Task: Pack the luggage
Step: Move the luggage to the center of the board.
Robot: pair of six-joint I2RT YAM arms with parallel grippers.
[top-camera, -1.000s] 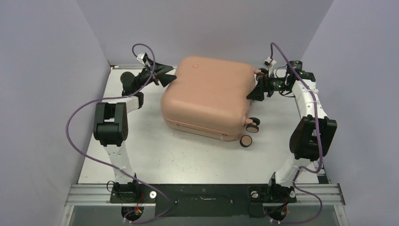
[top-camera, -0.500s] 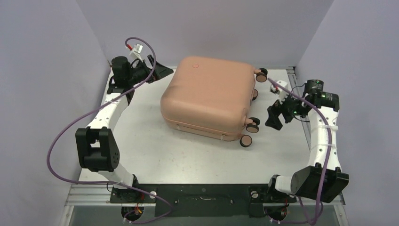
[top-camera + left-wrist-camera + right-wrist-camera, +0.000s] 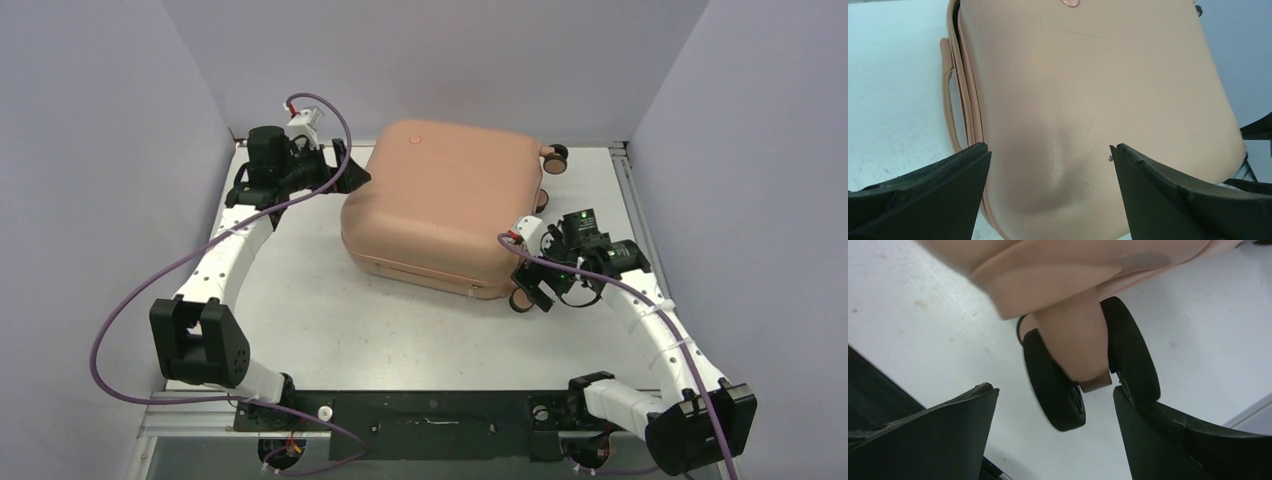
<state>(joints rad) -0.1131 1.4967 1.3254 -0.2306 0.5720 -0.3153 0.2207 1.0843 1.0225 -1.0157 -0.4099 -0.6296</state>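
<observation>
The small salmon-pink hard-shell suitcase (image 3: 440, 205) lies flat and shut on the far middle of the white counter (image 3: 330, 330), its shells meeting along the side seam and its wheels turned toward the right side. Its position is unchanged over the last second. Both arms have moved in that time. The left gripper (image 3: 348, 172), which was against the far left corner of the case and then drew back, has returned beside that corner. Its jaws are spread wide and the left wrist view shows nothing between them but the rounded shell ahead. The right gripper (image 3: 536, 288) has left the far wheel end and swung round to the near right corner. Its jaws are also spread, and they bracket the pink-and-black caster wheel (image 3: 1055, 392) without visible contact. No item lies outside the case on the counter. In my judgement packing is essentially complete, and both arms are repositioning at opposite corners to shift or square the closed case. A wheel offers a poor purchase, since it may swivel when squeezed.
</observation>
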